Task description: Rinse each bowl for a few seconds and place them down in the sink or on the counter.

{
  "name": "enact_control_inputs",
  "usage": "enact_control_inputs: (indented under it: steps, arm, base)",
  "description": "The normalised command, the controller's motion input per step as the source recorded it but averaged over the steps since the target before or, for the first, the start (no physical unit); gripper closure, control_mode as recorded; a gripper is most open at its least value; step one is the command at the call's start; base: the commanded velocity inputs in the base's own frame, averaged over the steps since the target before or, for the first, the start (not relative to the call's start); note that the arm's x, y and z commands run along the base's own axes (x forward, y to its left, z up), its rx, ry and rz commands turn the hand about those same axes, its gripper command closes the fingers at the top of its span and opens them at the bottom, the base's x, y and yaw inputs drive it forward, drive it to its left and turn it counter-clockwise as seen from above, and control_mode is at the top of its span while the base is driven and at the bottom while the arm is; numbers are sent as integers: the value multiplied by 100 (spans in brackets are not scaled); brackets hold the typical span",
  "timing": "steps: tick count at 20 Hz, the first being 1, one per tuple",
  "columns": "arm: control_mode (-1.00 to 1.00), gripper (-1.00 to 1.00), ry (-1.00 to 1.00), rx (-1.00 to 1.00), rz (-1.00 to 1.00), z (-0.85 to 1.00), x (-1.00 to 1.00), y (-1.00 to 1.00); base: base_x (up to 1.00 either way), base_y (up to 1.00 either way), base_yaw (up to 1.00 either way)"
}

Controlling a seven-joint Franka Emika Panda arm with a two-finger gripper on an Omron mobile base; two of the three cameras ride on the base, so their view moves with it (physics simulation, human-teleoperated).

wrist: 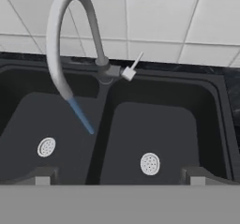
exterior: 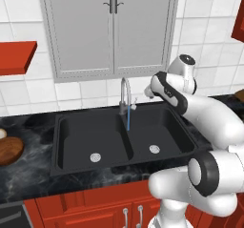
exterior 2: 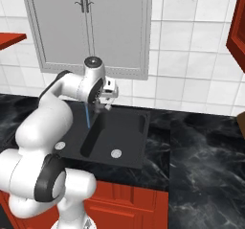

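Hovering at frame centre, the hand (wrist: 120,180), fingers spread and holding nothing, faces the sink (wrist: 159,124); water (wrist: 82,116) runs from the faucet (wrist: 63,45).

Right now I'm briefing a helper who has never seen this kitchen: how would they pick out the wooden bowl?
Start at the black double sink in the dark marble counter. Follow the counter left to the picture's edge: the reddish-brown bowl sits there. Its wood-like colour sets it apart from the pale object just behind it.
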Motion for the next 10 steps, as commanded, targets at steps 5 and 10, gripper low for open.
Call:
enact_control_inputs:
  steps: [5,10]
  arm:
    - [100,-100,0,0,0,0,0,0]
    - [100,-100,0,0,0,0,0,0]
  base:
    - [-30,24,0]
    - [-24,58,0]
